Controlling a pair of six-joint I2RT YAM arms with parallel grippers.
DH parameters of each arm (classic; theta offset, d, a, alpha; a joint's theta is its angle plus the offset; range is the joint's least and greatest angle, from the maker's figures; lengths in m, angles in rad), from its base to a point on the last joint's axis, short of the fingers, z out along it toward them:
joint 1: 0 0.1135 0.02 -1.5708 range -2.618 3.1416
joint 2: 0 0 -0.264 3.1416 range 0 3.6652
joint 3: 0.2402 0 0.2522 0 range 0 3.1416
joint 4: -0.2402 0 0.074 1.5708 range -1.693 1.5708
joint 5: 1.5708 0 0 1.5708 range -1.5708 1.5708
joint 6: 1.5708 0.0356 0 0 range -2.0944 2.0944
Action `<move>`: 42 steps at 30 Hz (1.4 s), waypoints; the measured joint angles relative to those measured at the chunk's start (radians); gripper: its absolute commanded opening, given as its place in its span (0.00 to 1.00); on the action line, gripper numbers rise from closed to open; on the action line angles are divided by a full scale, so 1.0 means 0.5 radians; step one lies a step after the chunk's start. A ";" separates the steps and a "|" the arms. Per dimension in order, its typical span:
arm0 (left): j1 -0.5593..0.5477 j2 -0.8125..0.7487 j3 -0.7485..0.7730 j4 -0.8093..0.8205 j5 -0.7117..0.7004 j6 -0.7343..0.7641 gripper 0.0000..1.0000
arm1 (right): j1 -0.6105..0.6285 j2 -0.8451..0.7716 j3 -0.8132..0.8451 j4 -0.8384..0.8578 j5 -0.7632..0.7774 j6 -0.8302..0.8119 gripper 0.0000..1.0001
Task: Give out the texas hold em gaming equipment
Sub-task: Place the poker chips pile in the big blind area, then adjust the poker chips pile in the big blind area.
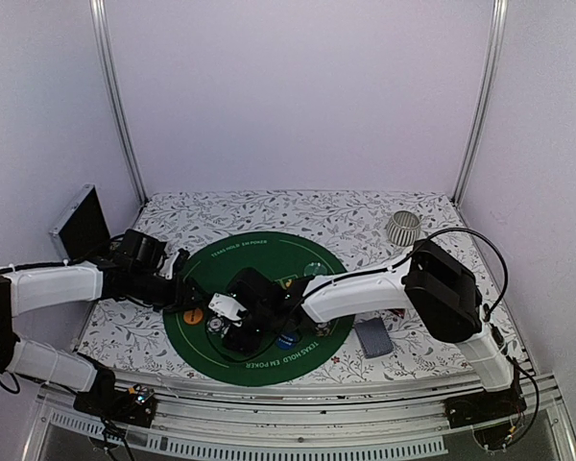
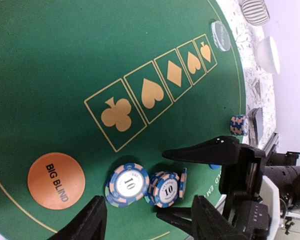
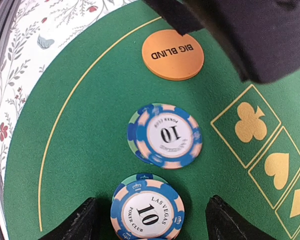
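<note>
Texas hold em gaming equipment [image 2: 129, 184] on the green mat [image 1: 206, 351]. Orange BIG BLIND button [image 3: 172, 54]: flat, rigid, probably slick; best pinched across the rim. Blue-and-peach striped "10" poker chips [image 3: 147, 214]: light, hard, loosely stacked, apt to slide. Right gripper [image 3: 152, 220] straddles one stack, fingers apart; left gripper [image 2: 149, 200] is likewise spread.

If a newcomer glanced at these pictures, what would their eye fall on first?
The round green poker mat in the middle of the floral tablecloth draws the eye. On its near-left part, the orange BIG BLIND button lies beside two small stacks of blue-striped 10 chips, with the open right gripper flanking one stack.
</note>
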State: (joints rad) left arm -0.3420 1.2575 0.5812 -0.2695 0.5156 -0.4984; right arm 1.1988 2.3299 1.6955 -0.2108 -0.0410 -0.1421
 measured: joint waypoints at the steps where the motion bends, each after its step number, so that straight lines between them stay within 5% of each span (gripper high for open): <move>1: -0.001 -0.005 -0.005 -0.003 0.002 -0.001 0.60 | -0.001 0.000 0.000 0.000 -0.005 -0.002 0.80; 10: -0.114 -0.014 -0.011 -0.135 -0.118 0.021 0.72 | -0.008 -0.249 -0.150 -0.025 -0.054 -0.023 0.85; 18: -0.339 0.085 0.232 -0.336 -0.380 0.140 0.69 | -0.126 -0.778 -0.477 0.127 -0.183 0.086 0.82; 26: -0.833 0.148 0.455 -0.403 -0.551 0.453 0.74 | -0.259 -0.968 -0.832 0.198 -0.233 0.333 0.82; 33: -1.207 0.546 0.806 -0.590 -0.964 0.793 0.74 | -0.432 -1.473 -1.168 0.214 -0.125 0.468 0.82; 42: -1.346 1.146 1.115 -0.924 -1.323 1.209 0.72 | -0.537 -1.794 -1.415 0.243 -0.025 0.517 0.82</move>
State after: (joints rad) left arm -1.0149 1.8305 1.1389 -0.7315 -0.1459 0.1059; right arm 0.9302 1.4326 0.9878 -0.0895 -0.0536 0.1165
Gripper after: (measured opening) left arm 0.755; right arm 0.823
